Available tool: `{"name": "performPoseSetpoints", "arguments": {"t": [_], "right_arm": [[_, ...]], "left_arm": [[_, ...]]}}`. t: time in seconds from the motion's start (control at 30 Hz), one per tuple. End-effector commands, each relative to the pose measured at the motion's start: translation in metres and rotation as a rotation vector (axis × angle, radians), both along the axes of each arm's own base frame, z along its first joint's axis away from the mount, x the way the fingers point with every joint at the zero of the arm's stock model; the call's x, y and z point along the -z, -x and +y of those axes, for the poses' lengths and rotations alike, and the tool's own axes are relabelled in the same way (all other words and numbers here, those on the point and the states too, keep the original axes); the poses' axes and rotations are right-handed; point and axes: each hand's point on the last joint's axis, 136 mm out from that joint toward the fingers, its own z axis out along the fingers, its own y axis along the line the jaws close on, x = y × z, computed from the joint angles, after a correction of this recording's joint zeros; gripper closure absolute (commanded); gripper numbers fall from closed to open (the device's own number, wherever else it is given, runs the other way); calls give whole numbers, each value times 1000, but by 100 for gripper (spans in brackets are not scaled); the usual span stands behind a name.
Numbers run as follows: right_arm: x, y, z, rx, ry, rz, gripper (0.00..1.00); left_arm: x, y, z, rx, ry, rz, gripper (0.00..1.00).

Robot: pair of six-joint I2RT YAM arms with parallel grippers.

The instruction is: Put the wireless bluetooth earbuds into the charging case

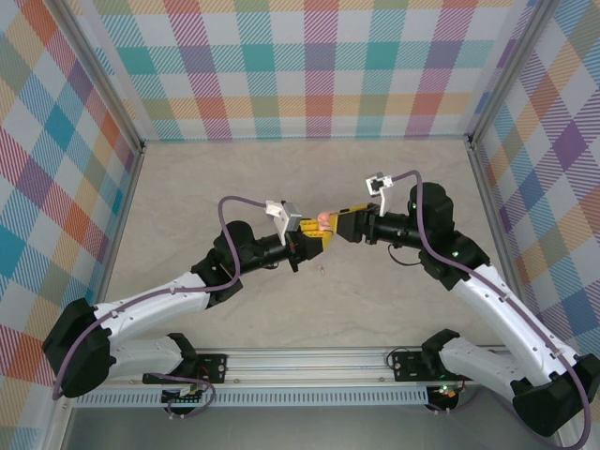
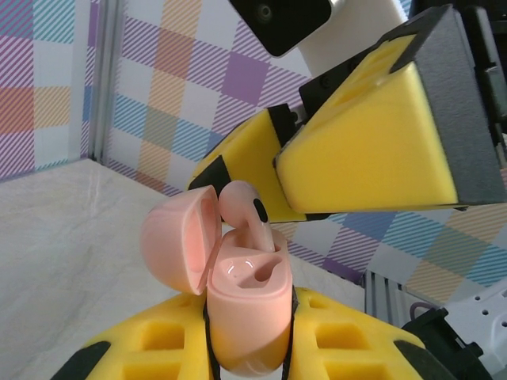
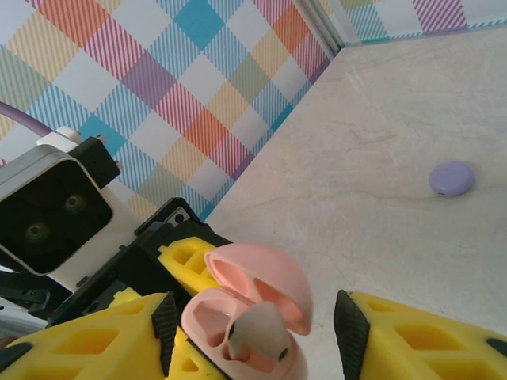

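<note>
My left gripper (image 2: pixel 249 336) is shut on a pink charging case (image 2: pixel 247 313), held upright above the table with its lid (image 2: pixel 178 245) swung open. One pale pinkish earbud (image 2: pixel 242 207) stands stem-down in the case's far slot, its head sticking up; the near slot (image 2: pixel 255 273) is empty. In the right wrist view the same earbud (image 3: pixel 260 332) sits in the case (image 3: pixel 207 317). My right gripper (image 3: pixel 253 324) is open, its yellow fingers (image 3: pixel 396 340) standing on either side of the earbud without touching it. From above, both grippers meet at the case (image 1: pixel 324 221).
A small purple round disc (image 3: pixel 452 178) lies on the beige table off to one side. A tiny pale object (image 1: pixel 322 271) lies on the table just below the grippers. Checked walls (image 1: pixel 309 66) enclose the table on three sides.
</note>
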Motion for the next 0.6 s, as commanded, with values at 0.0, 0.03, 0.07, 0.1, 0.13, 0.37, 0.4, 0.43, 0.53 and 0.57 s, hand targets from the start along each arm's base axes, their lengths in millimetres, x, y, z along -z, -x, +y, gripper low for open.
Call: {"name": "performPoseSetpoints", "arguments": {"t": [0.0, 0.03, 0.07, 0.1, 0.13, 0.37, 0.4, 0.43, 0.53, 0.57], "right_arm": [[-15, -1, -4, 17, 11, -50, 42], [-15, -2, -5, 26, 13, -52, 42], [-15, -3, -7, 39, 15, -53, 42], [-16, -4, -9, 54, 14, -59, 42], [-19, -3, -10, 63, 11, -69, 42], [-22, 6, -13, 41, 33, -80, 43], [-21, 7, -14, 38, 41, -79, 44], [-19, 7, -14, 39, 48, -74, 46], [-14, 6, -15, 44, 61, -66, 54], [-14, 6, -15, 46, 64, -65, 56]], "left_arm": [[-25, 11, -6, 55, 41, -65, 90], [-26, 11, -5, 53, 43, -67, 90], [-25, 11, -5, 52, 42, -65, 90], [-26, 10, -4, 44, 41, -66, 90], [-25, 9, -4, 37, 38, -65, 90], [-24, 3, 3, -17, 24, -65, 90], [-25, 4, 3, -17, 26, -68, 90], [-27, 4, 4, -17, 28, -70, 90], [-29, 6, 5, -11, 34, -74, 90], [-30, 7, 5, -8, 36, -76, 90]]}}
